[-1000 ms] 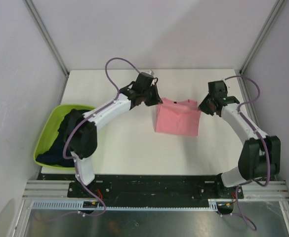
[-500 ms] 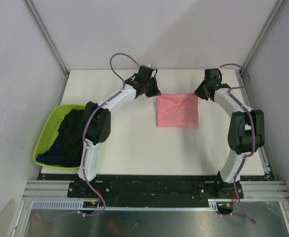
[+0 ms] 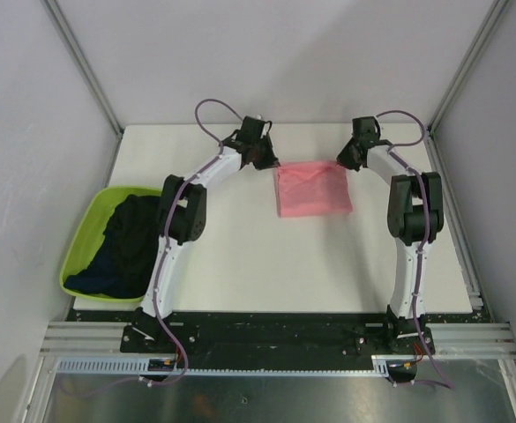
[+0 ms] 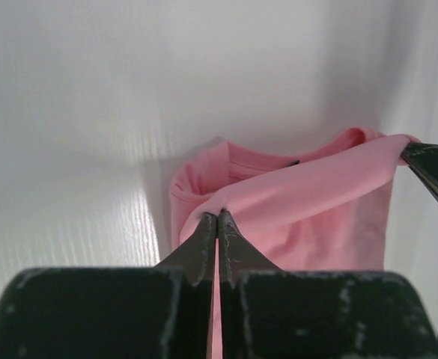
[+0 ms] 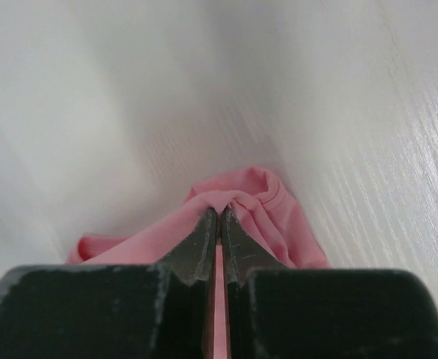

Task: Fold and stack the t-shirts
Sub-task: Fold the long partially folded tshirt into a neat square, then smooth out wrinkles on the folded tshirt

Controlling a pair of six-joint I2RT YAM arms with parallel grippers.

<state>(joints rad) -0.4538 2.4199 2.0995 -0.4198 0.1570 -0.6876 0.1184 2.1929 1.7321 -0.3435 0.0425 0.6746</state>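
the left gripper [image 4: 218,218] is pinched shut on one far corner of the salmon-pink t-shirt [image 3: 312,189], with a small fold of cloth caught between its tips. the right gripper [image 5: 219,215] is clamped the same way on the opposite far corner. the edge between them is drawn into a taut band just above the table [image 3: 240,256]. the rest of the shirt lies as a rough rectangle in the far middle of the table. the dark tees [image 3: 125,247] sit heaped in the lime-green tub [image 3: 81,240] at the left edge, well apart.

the likely trouble is the thin bite each gripper has. if the arms spread further, a corner could slip free and the edge would drop crooked. if one arm leads the other when carrying the edge over, the fold would probably land skewed. the bunched cloth at the tips may also hold a lower layer, which would drag the whole shirt along.
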